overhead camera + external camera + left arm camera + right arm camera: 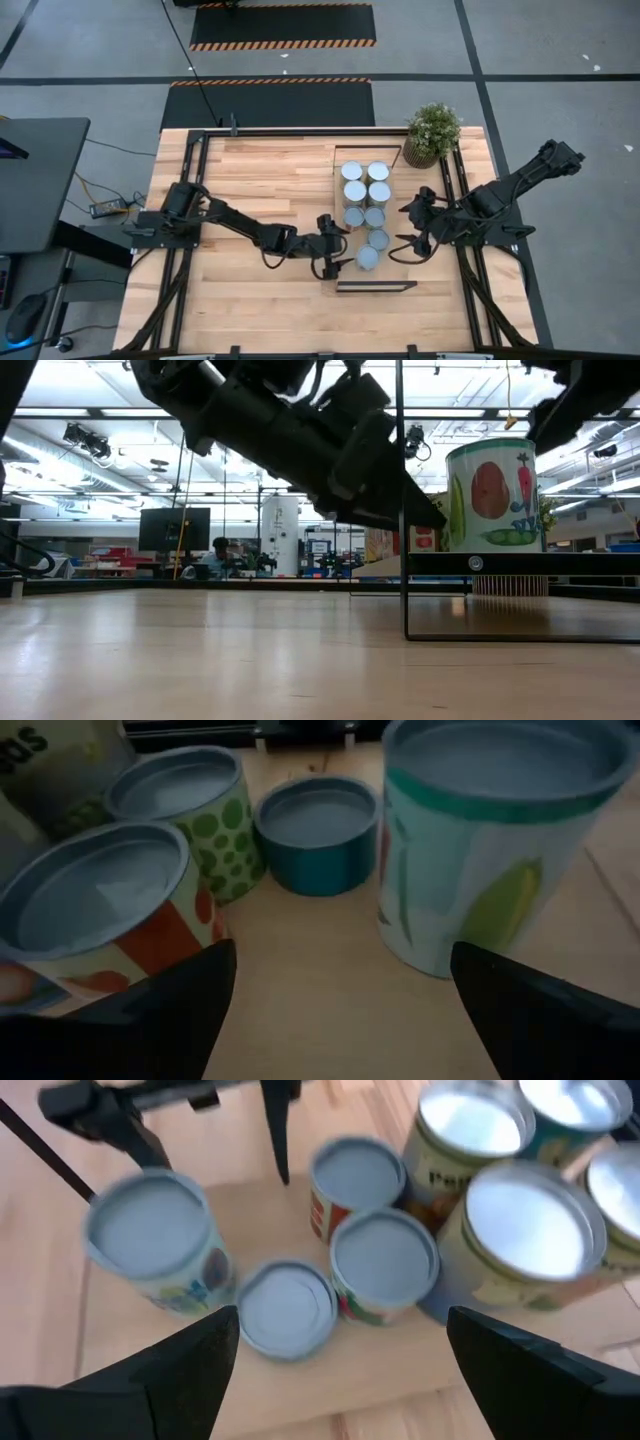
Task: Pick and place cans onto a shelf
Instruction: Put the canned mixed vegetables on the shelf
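Eight cans [365,208] cluster on the shelf [338,170] at the table's [250,300] three o'clock side. The left claw [339,262], fingers spread and empty, faces the nearest can [368,258]; the right claw [400,243], also released, hovers beside the row.

I see the cans [366,199] with pale silvery-blue tops. One can [205,825] has green dots on cream, a short tin [316,835] is teal-blue, and a tall can [480,840] is white with a green band and yellow-green vegetable print. The table [260,180] is pale wood, and the plant [432,128] is green.
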### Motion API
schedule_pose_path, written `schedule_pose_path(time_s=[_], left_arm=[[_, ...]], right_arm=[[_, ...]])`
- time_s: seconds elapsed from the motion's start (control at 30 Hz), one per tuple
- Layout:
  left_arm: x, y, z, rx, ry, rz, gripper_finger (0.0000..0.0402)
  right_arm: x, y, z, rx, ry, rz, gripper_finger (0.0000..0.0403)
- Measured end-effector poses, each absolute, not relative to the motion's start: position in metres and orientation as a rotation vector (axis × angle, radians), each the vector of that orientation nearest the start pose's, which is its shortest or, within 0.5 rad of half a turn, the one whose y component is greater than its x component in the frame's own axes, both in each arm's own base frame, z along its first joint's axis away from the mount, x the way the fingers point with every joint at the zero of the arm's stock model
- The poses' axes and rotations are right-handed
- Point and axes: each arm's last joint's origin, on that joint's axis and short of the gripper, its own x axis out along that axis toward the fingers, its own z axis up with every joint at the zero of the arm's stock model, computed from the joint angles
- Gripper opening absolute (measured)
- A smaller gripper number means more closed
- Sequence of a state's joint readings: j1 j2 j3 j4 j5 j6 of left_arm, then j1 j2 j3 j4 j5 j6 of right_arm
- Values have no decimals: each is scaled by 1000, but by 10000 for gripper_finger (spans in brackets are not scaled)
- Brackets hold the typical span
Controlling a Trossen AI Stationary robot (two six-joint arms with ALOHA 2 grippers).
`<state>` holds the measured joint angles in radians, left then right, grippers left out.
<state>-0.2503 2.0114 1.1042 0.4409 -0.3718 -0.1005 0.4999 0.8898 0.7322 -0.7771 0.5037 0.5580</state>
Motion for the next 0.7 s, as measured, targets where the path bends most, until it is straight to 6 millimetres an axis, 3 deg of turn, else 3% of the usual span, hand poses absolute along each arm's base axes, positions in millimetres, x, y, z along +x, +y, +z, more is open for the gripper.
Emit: schedule_pose_path(time_s=[0.37,0.7], left_arm=[[406,-98,154,27,366,125,359],[413,-98,140,4,277,173,355]], right_arm=[[174,76,264,35,676,-84,366],[189,80,276,-21,668,-73,366]])
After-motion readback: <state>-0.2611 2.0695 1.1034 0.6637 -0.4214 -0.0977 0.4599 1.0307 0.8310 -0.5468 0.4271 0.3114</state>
